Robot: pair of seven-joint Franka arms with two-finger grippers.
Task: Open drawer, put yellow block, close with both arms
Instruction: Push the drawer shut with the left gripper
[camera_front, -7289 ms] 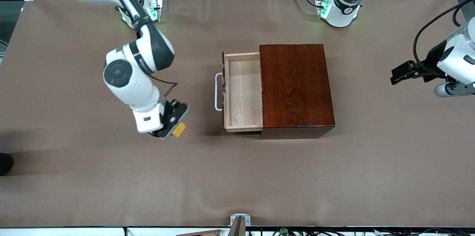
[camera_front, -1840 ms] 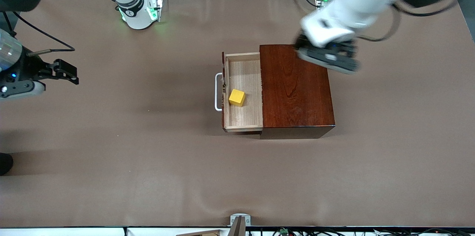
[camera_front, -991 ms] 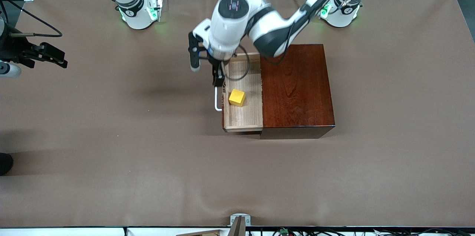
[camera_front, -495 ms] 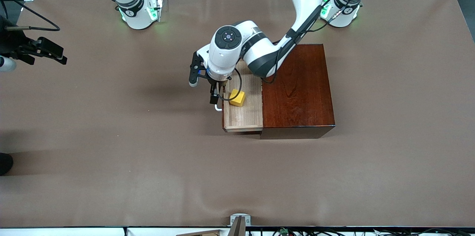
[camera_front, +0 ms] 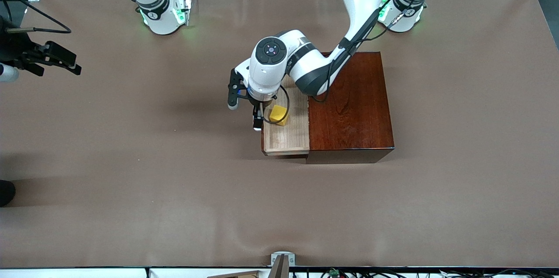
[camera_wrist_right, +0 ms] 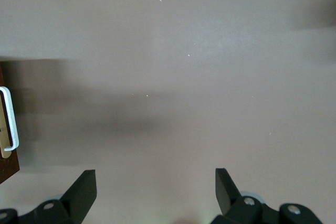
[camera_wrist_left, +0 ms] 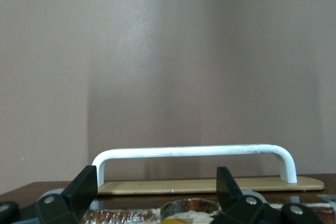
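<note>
Drawer (camera_front: pixel 286 131) half out, yellow block (camera_front: pixel 277 114) inside; left gripper (camera_front: pixel 257 114) spread empty over the white handle (camera_wrist_left: pixel 194 153), right gripper (camera_front: pixel 54 57) waited wide open at 9 o'clock, open table (camera_front: pixel 131 160) everywhere

- My table (camera_front: pixel 131 190), covered in brown cloth, slightly wrinkled.
- Dark wooden box (camera_front: pixel 349 103) sits directly on it, mid-table.
- My two arm bases (camera_front: pixel 163 13) look mounted at its edge, farthest from the front camera.

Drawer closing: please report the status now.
Left gripper open at the handle. Right gripper open, waiting. Yellow block in open drawer. Nothing blocking.
</note>
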